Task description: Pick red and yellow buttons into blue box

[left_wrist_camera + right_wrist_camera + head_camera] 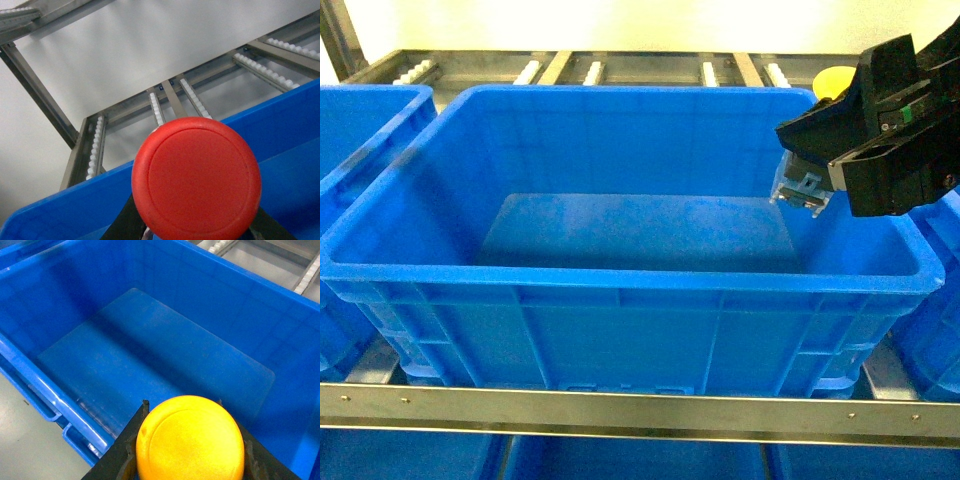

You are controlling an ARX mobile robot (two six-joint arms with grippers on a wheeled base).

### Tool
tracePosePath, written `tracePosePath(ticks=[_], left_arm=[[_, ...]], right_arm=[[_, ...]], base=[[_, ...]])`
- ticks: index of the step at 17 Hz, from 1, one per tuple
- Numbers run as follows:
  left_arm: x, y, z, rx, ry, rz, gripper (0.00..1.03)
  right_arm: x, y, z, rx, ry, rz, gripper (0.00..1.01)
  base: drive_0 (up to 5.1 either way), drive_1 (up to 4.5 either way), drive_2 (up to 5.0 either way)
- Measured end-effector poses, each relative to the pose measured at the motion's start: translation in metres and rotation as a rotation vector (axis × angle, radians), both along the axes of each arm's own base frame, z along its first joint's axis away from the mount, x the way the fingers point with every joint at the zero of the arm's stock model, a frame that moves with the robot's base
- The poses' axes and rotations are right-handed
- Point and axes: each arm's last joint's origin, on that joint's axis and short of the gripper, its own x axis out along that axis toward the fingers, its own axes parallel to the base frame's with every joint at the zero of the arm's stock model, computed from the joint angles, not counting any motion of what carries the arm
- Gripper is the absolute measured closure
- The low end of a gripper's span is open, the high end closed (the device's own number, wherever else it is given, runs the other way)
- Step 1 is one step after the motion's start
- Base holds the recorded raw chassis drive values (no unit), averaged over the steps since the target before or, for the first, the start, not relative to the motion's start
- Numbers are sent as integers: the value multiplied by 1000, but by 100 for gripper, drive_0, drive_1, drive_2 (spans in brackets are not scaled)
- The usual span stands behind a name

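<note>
Item, left: one red button (196, 179), cap filling the left wrist view, seated between the dark fingers of the left pincer, which pinches it below the cap; it hangs over a blue rim with roller rails behind, and the head view does not show this pincer at all. Item, centre: one blue box (620, 272), deep, ribbed, floor bare, resting on a metal roller rack (620, 410); parts of neighbouring blue crates (360, 130) show at the left and right edges and below, at least three. Item, right: one yellow button (190, 439), gripped by the right pincer (820, 180) just inside the box's right wall, near its far right corner, silver base pointing down into the box. Risk, judged: released this close to the wall, the yellow button could strike the rim and bounce out; the red one, if let go before clearing the rim, would likely fall outside the box. Count: two buttons, neither yet in the box.
</note>
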Motion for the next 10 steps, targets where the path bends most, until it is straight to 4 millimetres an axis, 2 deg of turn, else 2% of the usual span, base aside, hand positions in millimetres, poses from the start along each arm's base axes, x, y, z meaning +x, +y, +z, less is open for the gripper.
tracePosePath(ticks=[3,7,10], left_arm=[[0,2,0,0,0,10,80],[-1,3,0,0,0,16,80],[-1,2,0,0,0,15,80]], right_arm=[[3,2,0,8,-21,14,69],[40,16,-13,-31,-21,53,69],[61,24,-11,-62,-68,81,69]], base=[[10,10,10],[0,0,0],[0,0,0]])
